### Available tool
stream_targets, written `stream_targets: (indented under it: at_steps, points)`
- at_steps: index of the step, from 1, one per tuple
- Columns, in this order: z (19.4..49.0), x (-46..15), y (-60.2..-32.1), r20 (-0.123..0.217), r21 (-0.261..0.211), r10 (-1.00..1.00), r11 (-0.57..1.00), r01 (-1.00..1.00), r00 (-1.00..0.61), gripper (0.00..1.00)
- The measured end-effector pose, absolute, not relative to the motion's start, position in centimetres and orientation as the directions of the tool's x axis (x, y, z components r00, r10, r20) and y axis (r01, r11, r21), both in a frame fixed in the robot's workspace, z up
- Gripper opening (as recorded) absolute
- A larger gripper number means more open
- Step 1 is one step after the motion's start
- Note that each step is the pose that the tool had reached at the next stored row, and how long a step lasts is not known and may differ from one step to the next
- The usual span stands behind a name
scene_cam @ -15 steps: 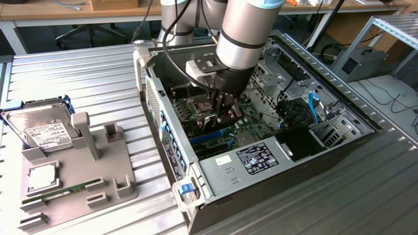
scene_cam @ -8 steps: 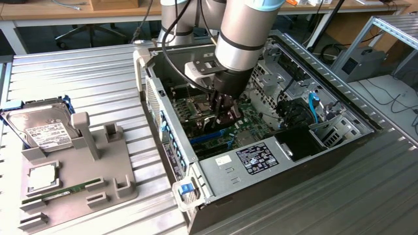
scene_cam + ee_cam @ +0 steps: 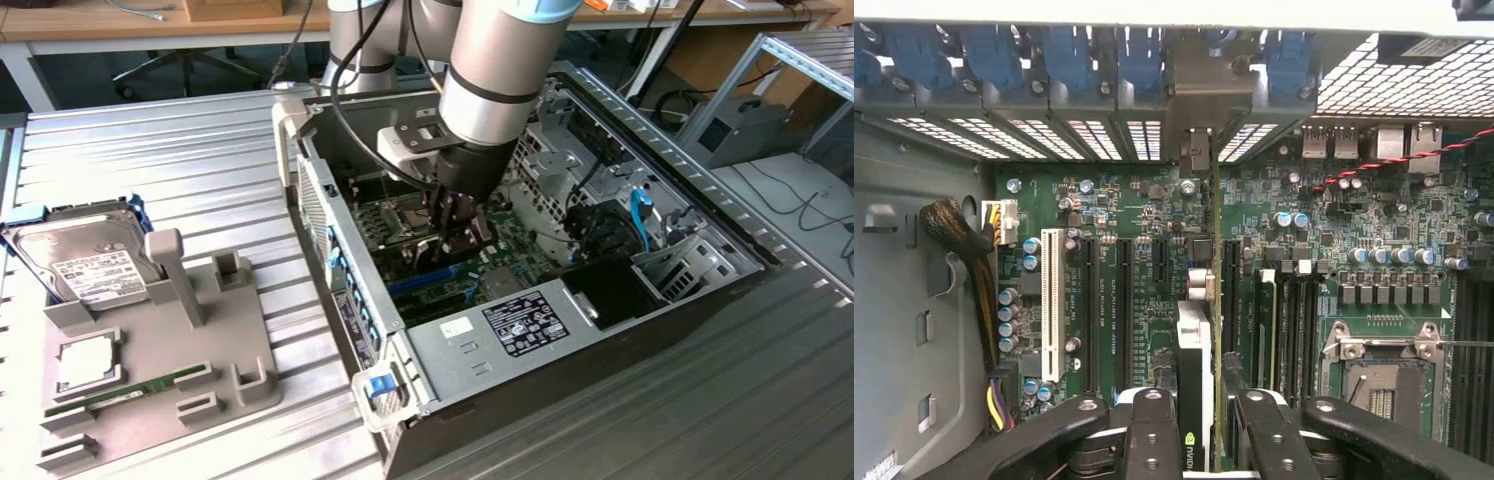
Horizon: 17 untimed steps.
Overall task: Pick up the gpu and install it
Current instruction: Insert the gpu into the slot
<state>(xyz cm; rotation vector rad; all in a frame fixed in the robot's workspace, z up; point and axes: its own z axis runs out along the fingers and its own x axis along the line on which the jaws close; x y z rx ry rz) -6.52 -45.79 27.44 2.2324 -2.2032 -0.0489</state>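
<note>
My gripper (image 3: 454,228) reaches down into the open computer case (image 3: 350,300), just above the green motherboard (image 3: 514,255). In the wrist view the gpu (image 3: 1197,345) is seen edge-on between the two black fingers (image 3: 1154,430), and my gripper (image 3: 1206,440) is shut on it. The card stands upright over the motherboard (image 3: 1144,200), among the long expansion slots (image 3: 1124,310). Its silver bracket (image 3: 1199,110) sits at the case's rear slot openings, between the blue retainer clips (image 3: 1069,55).
Outside the case, a grey fixture (image 3: 160,370) at the exterior view's left holds a hard drive (image 3: 80,262), a CPU (image 3: 87,362) and a RAM stick (image 3: 134,386). Inside are an open CPU socket (image 3: 1384,375), RAM slots (image 3: 1294,320) and a cable bundle (image 3: 959,228).
</note>
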Motion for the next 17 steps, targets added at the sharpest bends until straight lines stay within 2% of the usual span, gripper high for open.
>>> stream_targets:
  at_steps: [17]
  points:
    - [27.45,-6.25,-45.73,-0.013,0.024,-1.0,-0.013,-1.0,0.013,0.27]
